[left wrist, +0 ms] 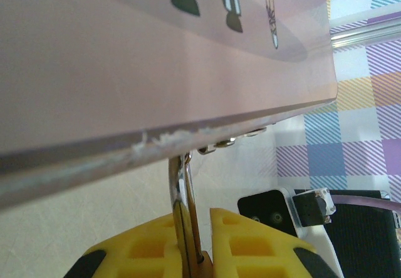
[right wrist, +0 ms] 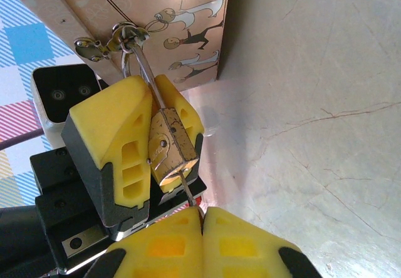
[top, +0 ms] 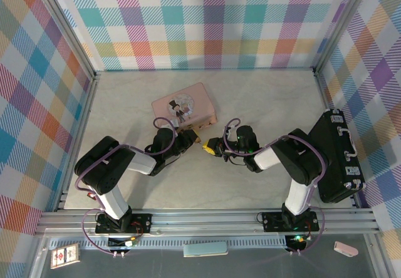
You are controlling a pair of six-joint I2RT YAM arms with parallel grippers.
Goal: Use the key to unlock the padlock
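Note:
The brass padlock (right wrist: 170, 141) hangs by its silver shackle (right wrist: 143, 65) from the hasp of the pink tin (right wrist: 156, 21). My left gripper (left wrist: 191, 240) is shut on the padlock; its yellow fingers (right wrist: 119, 134) clamp the body from both sides. In the left wrist view the shackle (left wrist: 181, 187) rises between those fingers to the tin's edge (left wrist: 156, 71). The key (right wrist: 188, 189), a thin grey sliver, runs from the padlock's bottom face down into my right gripper (right wrist: 203, 218), which is shut on it. From above, both grippers (top: 188, 141) (top: 213, 146) meet nose to nose just in front of the tin (top: 183, 106).
A black case (top: 338, 156) lies along the right wall. Checked walls close the back and sides, and a metal rail (top: 207, 218) runs along the near edge. Bare table (top: 263, 102) lies to the tin's right and behind it.

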